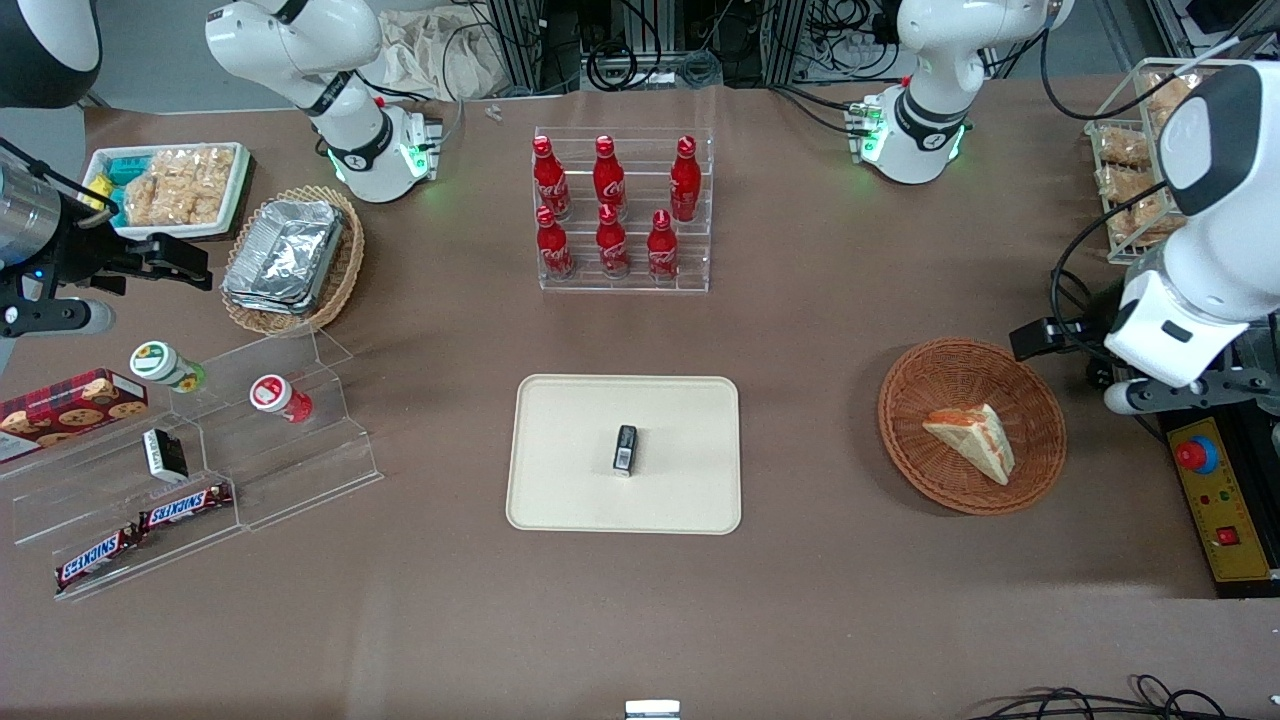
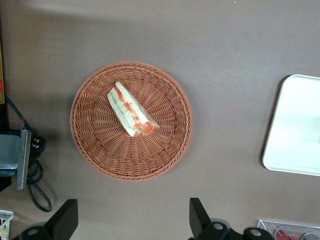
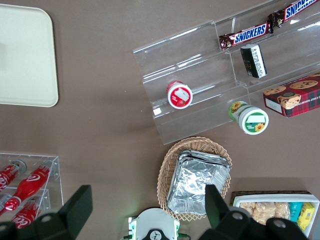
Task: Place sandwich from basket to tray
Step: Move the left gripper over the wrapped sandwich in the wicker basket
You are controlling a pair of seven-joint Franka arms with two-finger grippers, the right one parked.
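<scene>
Your hand (image 2: 132,222) hovers high above the table, fingers spread wide and holding nothing. The sandwich (image 2: 131,110) lies directly below in the basket (image 2: 100,150), its long axis slanting across your finger line. The tray (image 1: 560,500) sits well apart, toward the parked arm's end.

The front view looks down steeply from high above the desk (image 1: 450,620), facing both arm bases and taking in the whole surface. The left wrist view looks straight down from well above the basket (image 2: 131,120), with the spread fingers of the claw (image 2: 132,222) at its margin; it shares the basket (image 1: 972,426), the sandwich (image 2: 131,111) and one edge of the tray (image 2: 295,127) with the front view. The right wrist view looks straight down over the parked arm's end of the desk, sharing the tray (image 3: 25,57), foil containers (image 3: 197,180) and Snickers bars (image 3: 245,34) with the front view.
</scene>
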